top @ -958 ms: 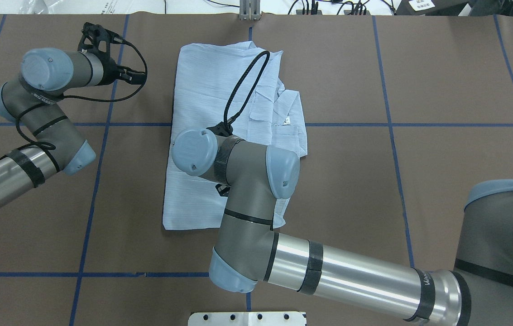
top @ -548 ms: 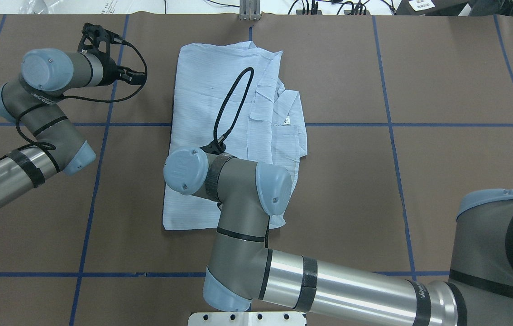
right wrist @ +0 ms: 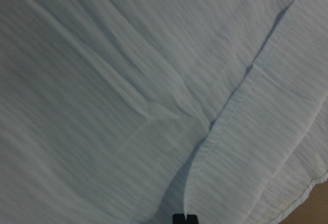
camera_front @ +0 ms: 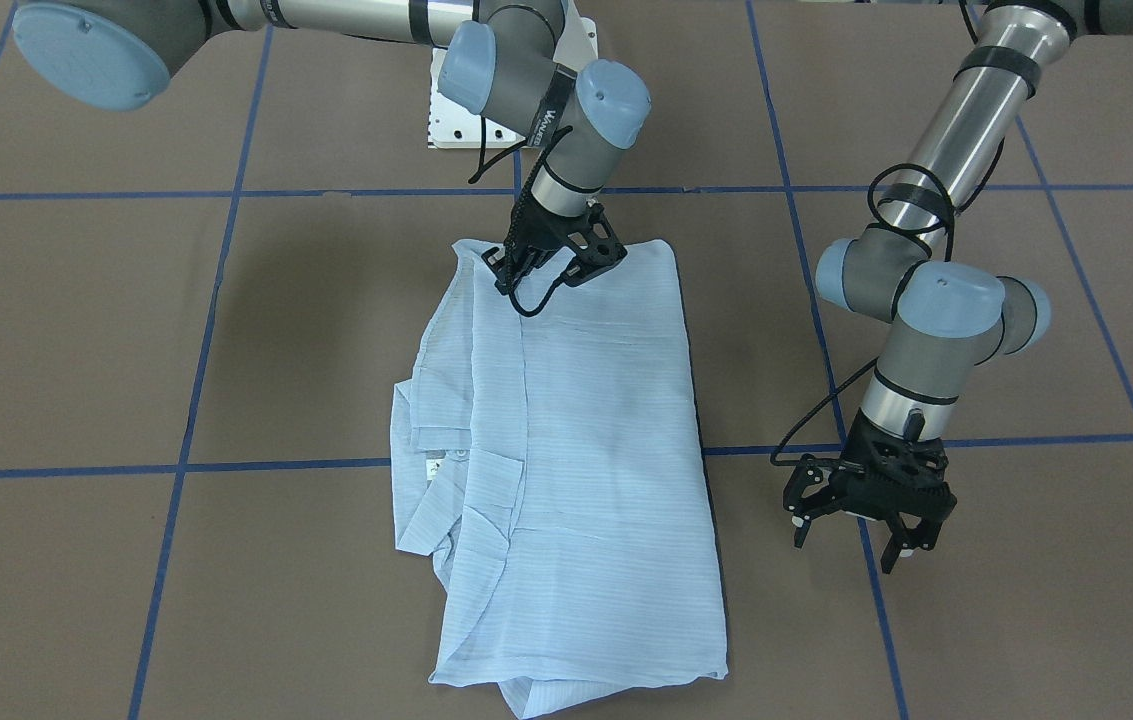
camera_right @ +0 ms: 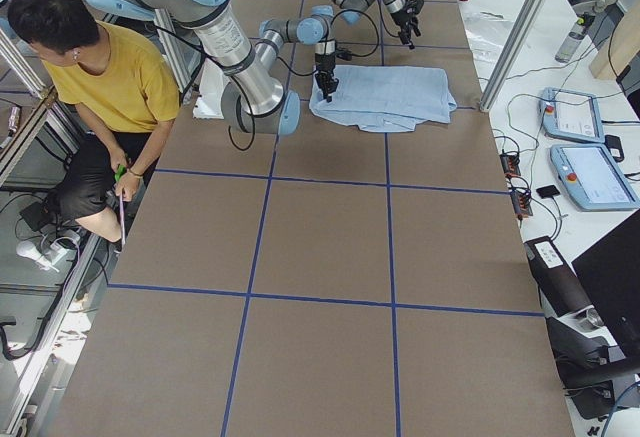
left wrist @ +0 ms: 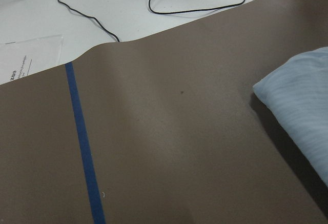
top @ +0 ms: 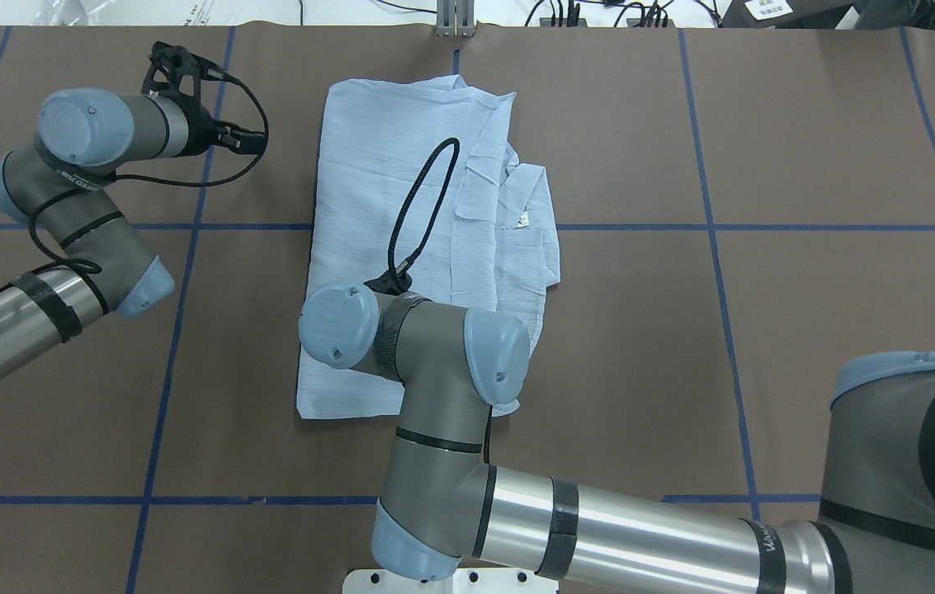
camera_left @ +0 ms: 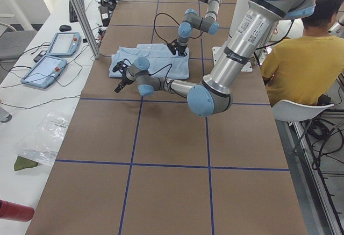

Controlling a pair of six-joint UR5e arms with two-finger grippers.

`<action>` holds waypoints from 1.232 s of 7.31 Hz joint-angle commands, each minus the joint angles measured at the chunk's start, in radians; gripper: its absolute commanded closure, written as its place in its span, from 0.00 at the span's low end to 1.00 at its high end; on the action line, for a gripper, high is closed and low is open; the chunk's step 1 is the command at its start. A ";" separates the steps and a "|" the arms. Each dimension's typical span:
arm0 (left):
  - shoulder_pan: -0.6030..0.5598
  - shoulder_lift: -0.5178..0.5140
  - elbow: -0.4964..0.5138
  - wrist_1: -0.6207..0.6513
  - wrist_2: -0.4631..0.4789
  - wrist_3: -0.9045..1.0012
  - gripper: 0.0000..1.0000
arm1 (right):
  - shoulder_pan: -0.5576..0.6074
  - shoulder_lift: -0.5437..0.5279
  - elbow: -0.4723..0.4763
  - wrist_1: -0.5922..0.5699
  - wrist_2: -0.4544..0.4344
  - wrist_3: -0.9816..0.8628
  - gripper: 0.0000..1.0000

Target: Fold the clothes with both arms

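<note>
Black two-finger left pincer point(camera_front: 843, 548): mine hangs wide and empty over the brown paper-covered counter point(top: 805, 346), near the cloth's left edge, touching nothing.

Middle: the thin pale blue striped button-up shirt point(top: 376, 165) lies flat on the counter as a long folded panel. Its collar and white neck label point(top: 523, 219) sit at its right side.

My black two-finger right pincer point(camera_front: 548, 272) is down at the hem end nearest my base, right at the cloth. Its jaws are nearly closed, though I cannot tell whether they are still moving; the wrist cam shows stripes, a seam and a black fingertip.

Risks, as I judge them:
- Several layers look stacked at that hem, so a shallow bite could take only the top one and the fold would peel open on lift.
- Lifting one side while the left pincer sits idle would skew the panel.
- The black cable loop point(top: 422, 198) off my right wrist hangs over the shirt. If it touches, it may drag the cloth.
- Thin fabric could slip out mid-carry.
</note>
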 commanded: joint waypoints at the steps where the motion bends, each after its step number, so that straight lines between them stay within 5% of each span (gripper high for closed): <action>1: 0.000 0.000 -0.001 0.000 0.000 0.000 0.00 | 0.012 -0.006 0.010 -0.012 0.002 0.012 1.00; 2: 0.003 0.000 -0.001 -0.002 0.000 -0.002 0.00 | 0.038 -0.050 0.065 -0.013 0.002 0.012 1.00; 5: 0.011 0.006 -0.001 -0.002 0.002 -0.009 0.00 | 0.049 -0.383 0.431 -0.010 0.002 0.081 1.00; 6: 0.011 0.009 0.000 -0.015 0.002 -0.009 0.00 | 0.032 -0.405 0.443 0.002 0.002 0.203 1.00; 7: 0.011 0.017 0.000 -0.023 0.002 -0.008 0.00 | 0.002 -0.403 0.441 0.004 -0.002 0.296 0.68; 8: 0.011 0.017 0.000 -0.023 0.002 -0.008 0.00 | -0.003 -0.393 0.443 0.005 -0.007 0.334 0.02; 9: 0.011 0.017 -0.003 -0.023 0.000 -0.008 0.00 | -0.002 -0.390 0.440 0.048 -0.008 0.412 0.00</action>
